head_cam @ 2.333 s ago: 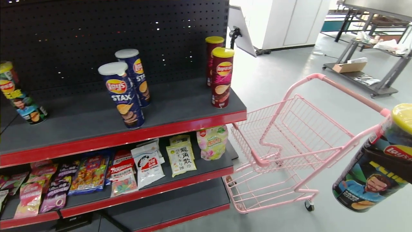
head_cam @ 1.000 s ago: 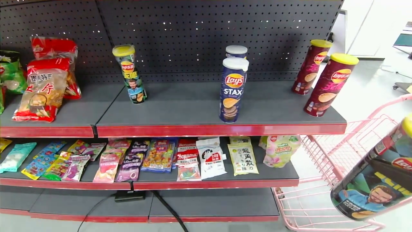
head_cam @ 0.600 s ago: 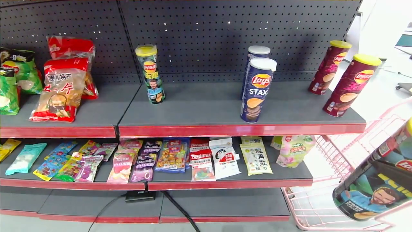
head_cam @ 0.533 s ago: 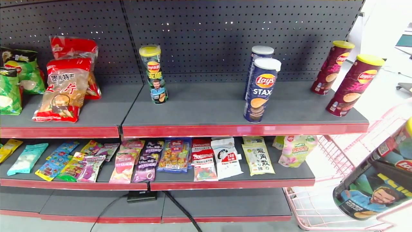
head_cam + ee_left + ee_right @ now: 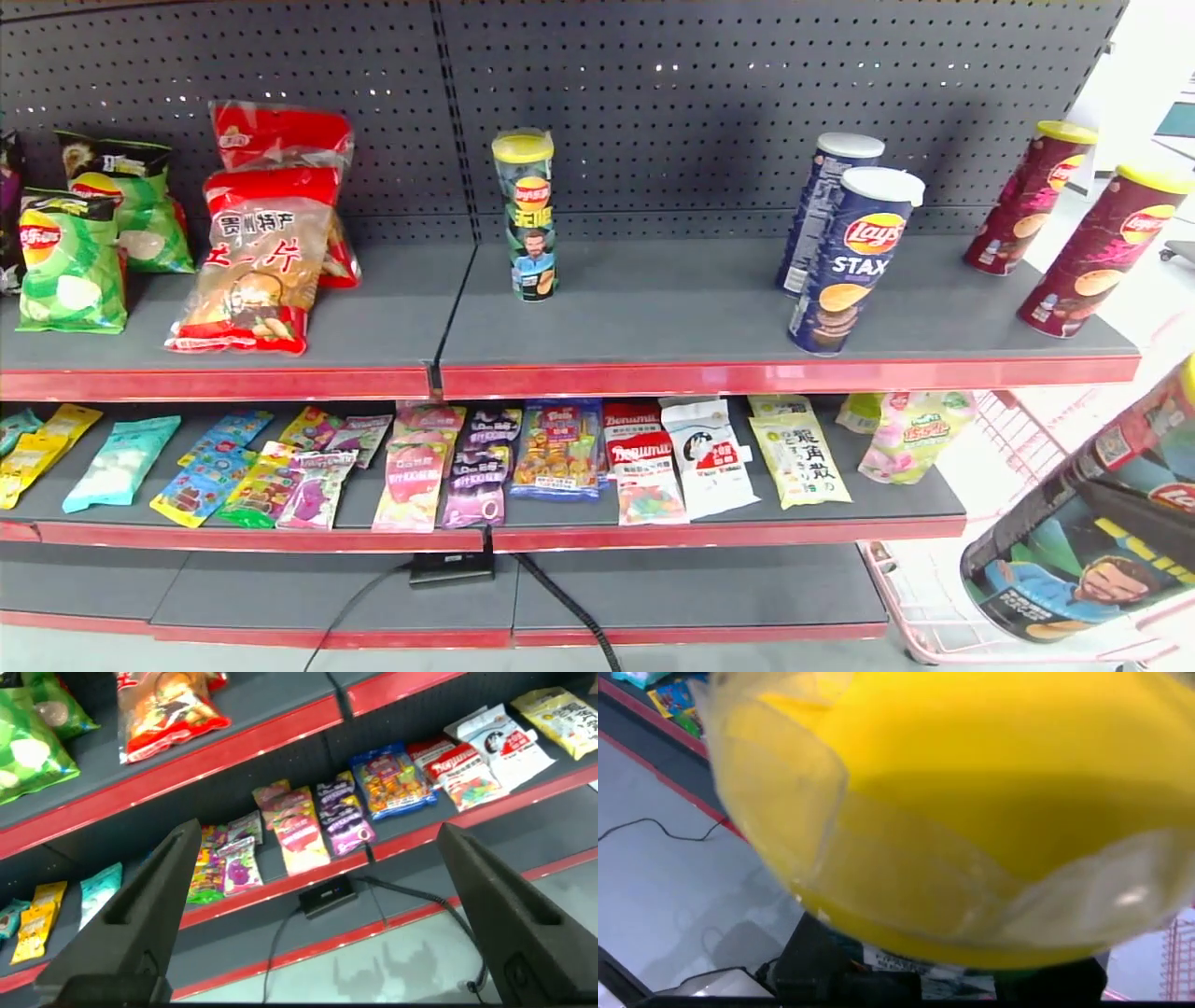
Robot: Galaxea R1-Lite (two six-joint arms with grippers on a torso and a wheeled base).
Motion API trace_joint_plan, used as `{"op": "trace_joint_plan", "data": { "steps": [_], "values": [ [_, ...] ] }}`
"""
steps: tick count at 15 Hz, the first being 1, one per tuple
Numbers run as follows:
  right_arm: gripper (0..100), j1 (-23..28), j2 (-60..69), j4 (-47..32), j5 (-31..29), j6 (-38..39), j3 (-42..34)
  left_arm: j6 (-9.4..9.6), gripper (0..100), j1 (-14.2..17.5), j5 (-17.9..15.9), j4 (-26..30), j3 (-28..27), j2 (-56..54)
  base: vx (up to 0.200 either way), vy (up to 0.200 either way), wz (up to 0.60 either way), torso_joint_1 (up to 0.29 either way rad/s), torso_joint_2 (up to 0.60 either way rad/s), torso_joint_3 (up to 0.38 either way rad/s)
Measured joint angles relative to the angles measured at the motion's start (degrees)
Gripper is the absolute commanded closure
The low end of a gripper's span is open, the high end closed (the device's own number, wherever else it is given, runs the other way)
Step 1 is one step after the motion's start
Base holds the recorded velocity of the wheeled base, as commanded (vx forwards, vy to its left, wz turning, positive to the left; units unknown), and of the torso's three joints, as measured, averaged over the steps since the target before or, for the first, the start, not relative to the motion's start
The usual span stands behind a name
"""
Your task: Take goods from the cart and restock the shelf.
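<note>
Clamping the chip can [image 5: 1055, 551] across its upper body, the right end effector [image 5: 1132, 493] shows in the head view as little more than a dark finger lying over the label. The rest of it is hidden behind the can or cut off at the frame edge. In the right wrist view the can's yellow lid [image 5: 971, 793] sits blurred against the lens. Below it is only a dark part of the end effector, too close to make out.

The can hangs in the air at the robot's right, low and in front of the pink cart [image 5: 889, 597], most of which it covers. Its long axis is tilted: the base points down and toward the robot's left, and the lid end points up and to the right, running out of the picture.

The left end effector [image 5: 313, 924] is spread wide with nothing between its fingers [image 5: 140, 924], over the lower rows of snack packets [image 5: 308, 831].

On the shelf [image 5: 653, 317], a matching can [image 5: 525, 215] stands upright on the top board. Two blue cans [image 5: 845, 261] and two maroon cans [image 5: 1088, 252] stand farther right.
</note>
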State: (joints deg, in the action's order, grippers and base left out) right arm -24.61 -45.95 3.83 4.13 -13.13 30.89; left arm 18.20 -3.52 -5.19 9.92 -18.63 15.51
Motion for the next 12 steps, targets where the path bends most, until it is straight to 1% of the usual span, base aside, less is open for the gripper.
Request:
{"op": "trace_joint_plan", "data": {
  "steps": [1, 3, 5, 6, 12],
  "values": [
    [100, -0.4, -0.1, 0.0, 0.0, -0.1, 0.1, 0.00, 0, 0.0, 0.0, 0.0, 0.0, 0.0, 0.000, 0.200, 0.00, 0.002, 0.00, 0.002],
    [100, -0.7, -0.6, -0.1, -0.1, -0.2, 0.3, 0.05, 0, 0.0, 0.0, 0.0, -0.1, 0.0, 0.000, 0.000, 0.00, 0.000, 0.00, 0.000],
    [100, -0.7, -0.9, 0.0, 0.0, -0.1, 0.4, 0.88, 0, 0.0, 0.1, 0.0, -0.2, 0.0, 0.000, 0.000, 0.00, 0.000, 0.00, 0.000],
    [100, -0.8, -1.0, -0.1, -0.1, -0.1, 0.3, 1.45, 0, 0.1, 0.2, -0.1, -0.2, 0.0, 0.200, 0.000, 0.00, 0.002, 0.00, 0.002],
    [100, -0.9, -1.2, -0.1, 0.1, 0.0, -0.4, 1.56, 0, 0.0, 0.5, 0.0, -0.1, 0.1, 0.200, 0.000, 0.00, -0.001, 0.00, 0.002]
  ]
}}
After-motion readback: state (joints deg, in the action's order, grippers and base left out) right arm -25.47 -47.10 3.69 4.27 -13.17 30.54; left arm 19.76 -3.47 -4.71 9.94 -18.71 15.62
